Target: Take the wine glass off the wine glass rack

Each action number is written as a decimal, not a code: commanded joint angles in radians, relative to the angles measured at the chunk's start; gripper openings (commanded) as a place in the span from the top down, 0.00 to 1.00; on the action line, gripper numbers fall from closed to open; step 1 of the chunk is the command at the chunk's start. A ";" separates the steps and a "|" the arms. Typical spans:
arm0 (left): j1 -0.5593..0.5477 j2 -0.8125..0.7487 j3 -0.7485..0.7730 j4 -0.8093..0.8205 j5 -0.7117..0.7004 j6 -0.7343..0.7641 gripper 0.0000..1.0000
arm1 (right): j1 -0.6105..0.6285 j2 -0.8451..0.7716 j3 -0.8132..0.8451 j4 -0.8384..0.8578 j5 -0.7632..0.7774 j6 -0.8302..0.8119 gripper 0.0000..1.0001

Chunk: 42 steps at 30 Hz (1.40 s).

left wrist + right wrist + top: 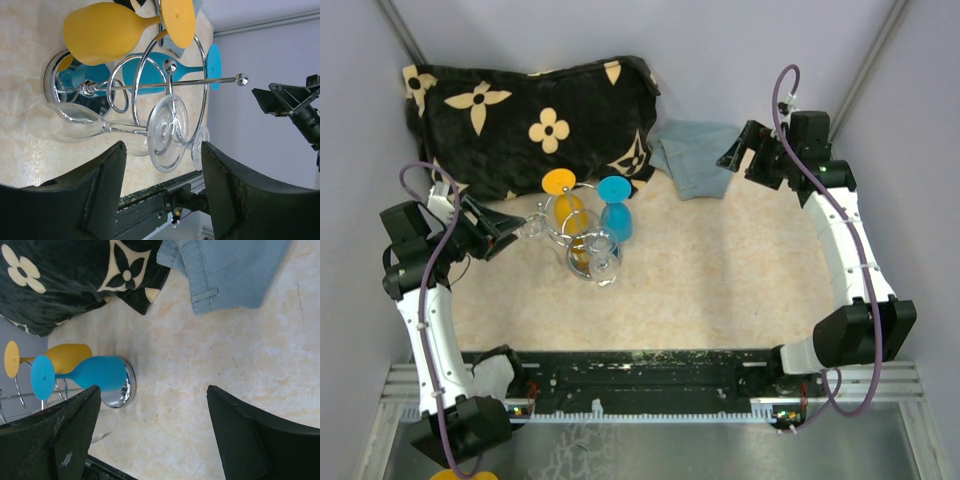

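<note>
left gripper jaws apart, empty. clear glass looks light, slick, fragile; i'd pinch its stem beside the rack.

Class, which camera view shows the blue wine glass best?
Right wrist: the blue glass appears side-on, foot to bowl. Top external shows it small, from above; left wrist hides it partly behind rack wires.

Bright, even light with soft shadows; the wine glass rack glints, and wrist-view foregrounds seem slightly soft.
</note>
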 commanded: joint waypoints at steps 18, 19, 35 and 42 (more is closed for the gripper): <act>0.006 -0.066 -0.100 0.075 0.072 -0.109 0.48 | -0.007 -0.065 -0.022 0.066 -0.003 0.028 0.13; 0.006 -0.066 -0.107 0.085 0.076 -0.117 0.49 | -0.009 -0.065 -0.021 0.066 -0.003 0.028 0.13; 0.011 -0.053 -0.122 0.149 0.093 -0.154 0.59 | -0.008 -0.062 -0.030 0.085 -0.009 0.038 0.13; 0.015 -0.056 -0.133 0.160 0.081 -0.168 0.66 | -0.009 -0.056 -0.022 0.089 -0.009 0.038 0.13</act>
